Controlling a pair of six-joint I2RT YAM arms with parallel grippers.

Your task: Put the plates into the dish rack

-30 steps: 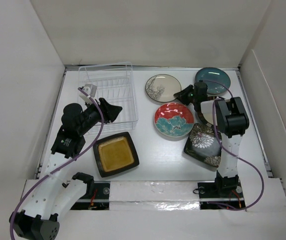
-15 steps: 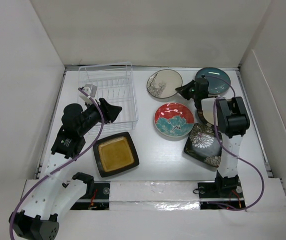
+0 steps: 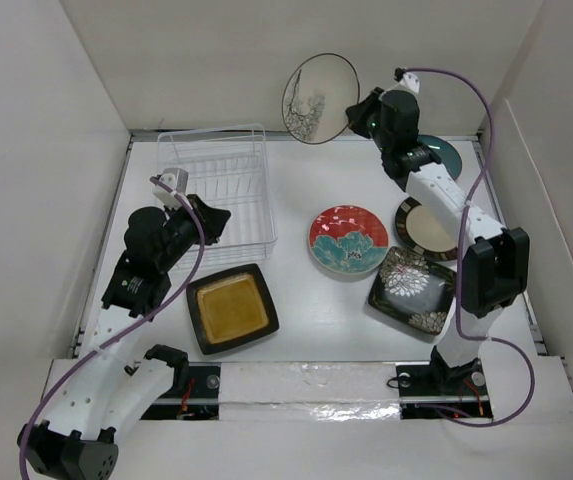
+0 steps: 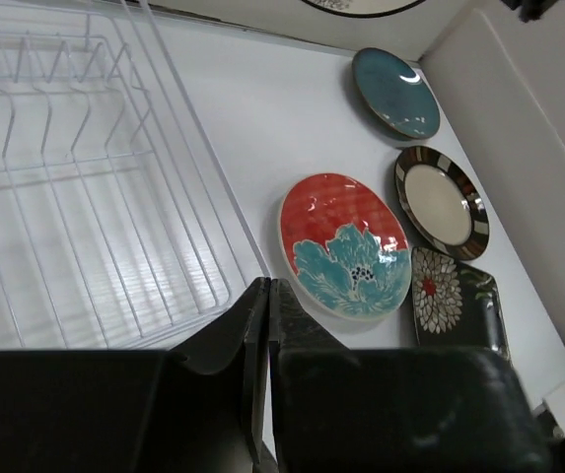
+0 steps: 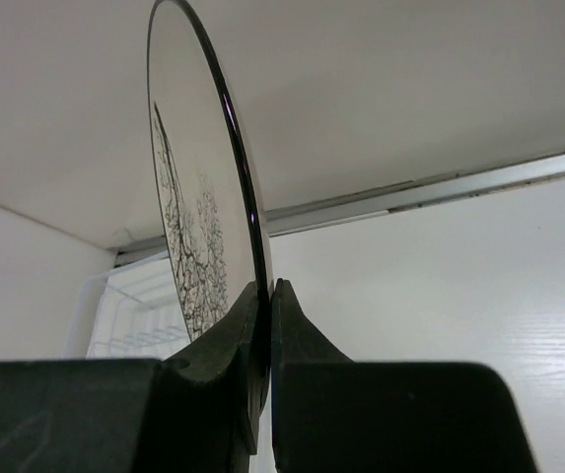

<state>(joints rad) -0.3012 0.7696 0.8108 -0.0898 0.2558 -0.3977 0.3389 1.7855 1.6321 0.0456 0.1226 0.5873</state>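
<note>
- Our right claw [image 5: 265, 296] pinches the rim of the cream branch-patterned plate [image 3: 318, 98], held on edge in the air over the surface's far edge.
- The wire dish rack [image 3: 221, 160] sits at the far left corner.
- Our left claw [image 4: 267, 293], jaws pressed together and holding nothing, hovers by the rack's near right corner.
- The red-patterned plate [image 3: 349, 240] lies mid-surface.

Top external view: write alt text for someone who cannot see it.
The right gripper holds a round cream plate on edge in the air, right of the empty wire dish rack. The left gripper hangs over the rack's near side. Five more plates lie flat on the table: teal, black-gold-rimmed, red-patterned, black floral, amber-centred.
</note>
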